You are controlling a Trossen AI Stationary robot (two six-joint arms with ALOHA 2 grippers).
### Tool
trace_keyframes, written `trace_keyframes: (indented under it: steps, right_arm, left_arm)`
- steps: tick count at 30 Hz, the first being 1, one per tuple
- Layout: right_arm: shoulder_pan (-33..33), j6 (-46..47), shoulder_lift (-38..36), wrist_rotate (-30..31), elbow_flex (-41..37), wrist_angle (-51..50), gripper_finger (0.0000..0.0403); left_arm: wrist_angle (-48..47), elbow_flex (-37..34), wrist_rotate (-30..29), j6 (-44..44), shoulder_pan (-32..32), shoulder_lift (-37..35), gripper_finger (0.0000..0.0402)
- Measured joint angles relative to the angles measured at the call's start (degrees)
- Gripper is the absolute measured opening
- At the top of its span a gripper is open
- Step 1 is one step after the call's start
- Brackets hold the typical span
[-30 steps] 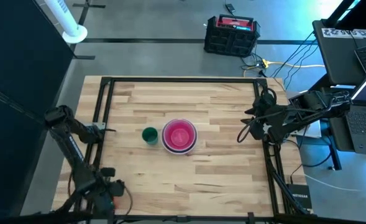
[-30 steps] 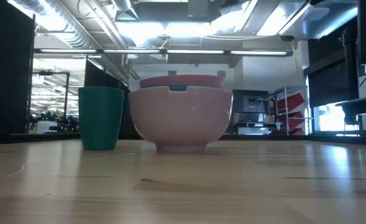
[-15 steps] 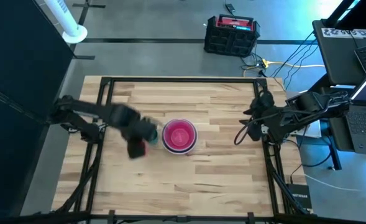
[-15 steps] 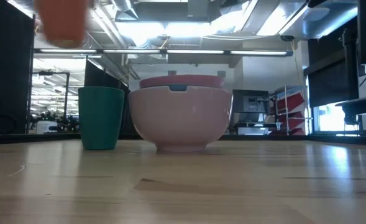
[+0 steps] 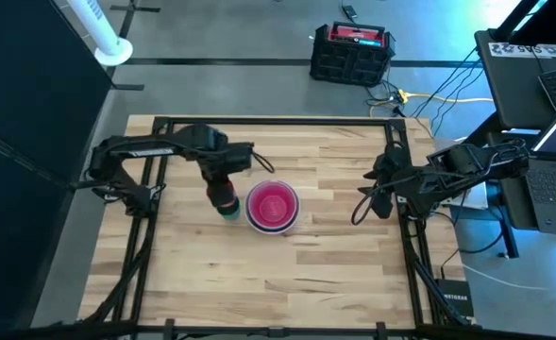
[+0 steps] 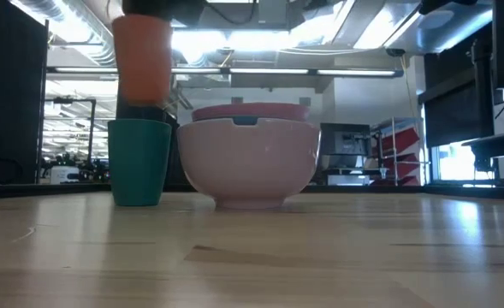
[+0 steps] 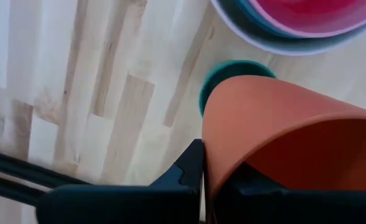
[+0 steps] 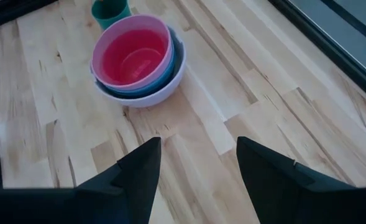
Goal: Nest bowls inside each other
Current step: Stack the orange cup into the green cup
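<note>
Fingers: left gripper (image 7: 209,177) pinched on orange cup (image 7: 288,140) rim; right gripper (image 8: 198,163) spread, parked near right table edge.
Change: swung in from front-left corner; orange cup hung above green cup (image 6: 139,162).
Bowls (image 5: 273,206): already nested, mid-table.
Meaning: cups stacking, bowls done.

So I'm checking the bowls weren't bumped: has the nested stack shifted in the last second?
No. In the low view the bowl stack sits beside the green cup just as before, and its place on the table planks is unchanged from above.
</note>
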Motion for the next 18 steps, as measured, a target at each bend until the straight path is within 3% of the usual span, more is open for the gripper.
trace_keyframes:
  steps: [18]
  right_arm:
    - [0.00, -0.03, -0.10, -0.36, 0.00, 0.04, 0.0200]
  left_arm:
    - [8.01, -8.25, 0.65, 4.42, -0.81, 1.55, 0.0000]
